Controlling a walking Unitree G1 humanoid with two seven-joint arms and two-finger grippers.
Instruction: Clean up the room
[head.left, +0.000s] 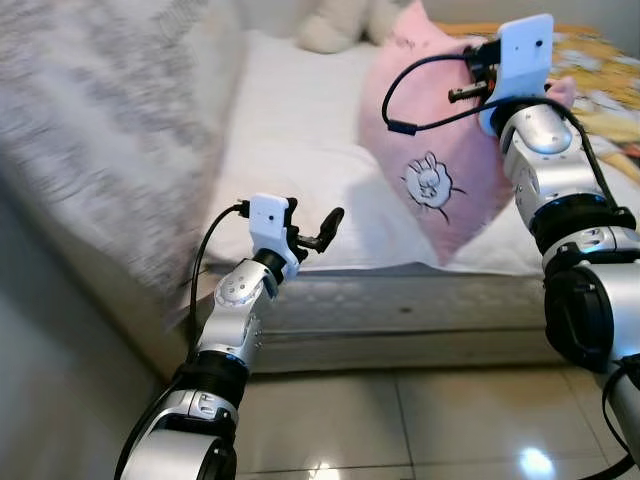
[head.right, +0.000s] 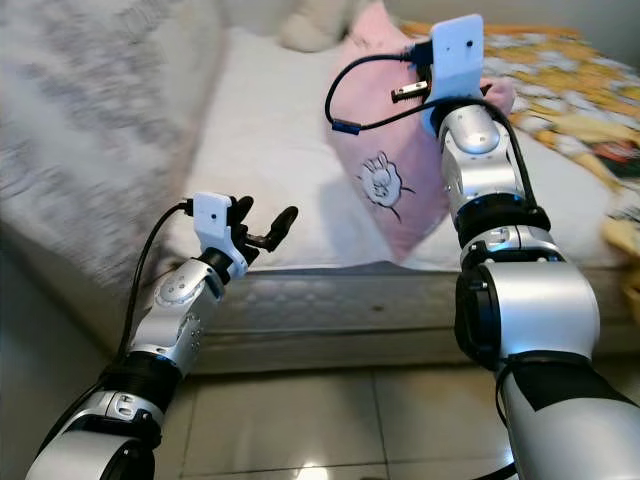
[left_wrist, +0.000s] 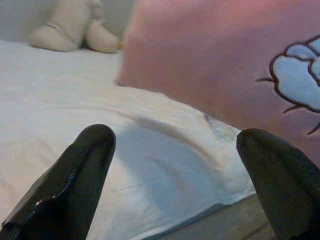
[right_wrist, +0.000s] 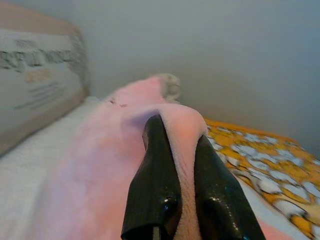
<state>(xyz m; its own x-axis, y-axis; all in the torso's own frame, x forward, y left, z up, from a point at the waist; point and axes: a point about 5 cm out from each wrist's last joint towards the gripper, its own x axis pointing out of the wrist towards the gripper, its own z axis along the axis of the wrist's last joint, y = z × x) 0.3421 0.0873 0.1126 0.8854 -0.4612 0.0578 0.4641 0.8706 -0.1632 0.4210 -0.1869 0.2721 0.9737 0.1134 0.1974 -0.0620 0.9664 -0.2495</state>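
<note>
Over the white bed (head.left: 300, 130), the right gripper (right_wrist: 186, 150) is clamped on the top edge of a pink pillow (head.left: 440, 160), holding it upright with its lower corner close to the mattress near the bed's front edge. A white cartoon rabbit outlined in dark thread is stitched on the pillow's face; no words can be read on it. Lower and to the left, the left gripper (left_wrist: 175, 160) hangs just in front of the mattress edge, its two black fingers spread apart and empty. A cream stuffed toy (left_wrist: 75, 27) sits at the far end of the bed, and a yellow patterned blanket (head.right: 560, 80) covers the right side. A grey speckled cover (head.left: 90, 120), blurred, lies at left. Glossy pale floor tiles (head.left: 400, 420) run beneath the bed.
</note>
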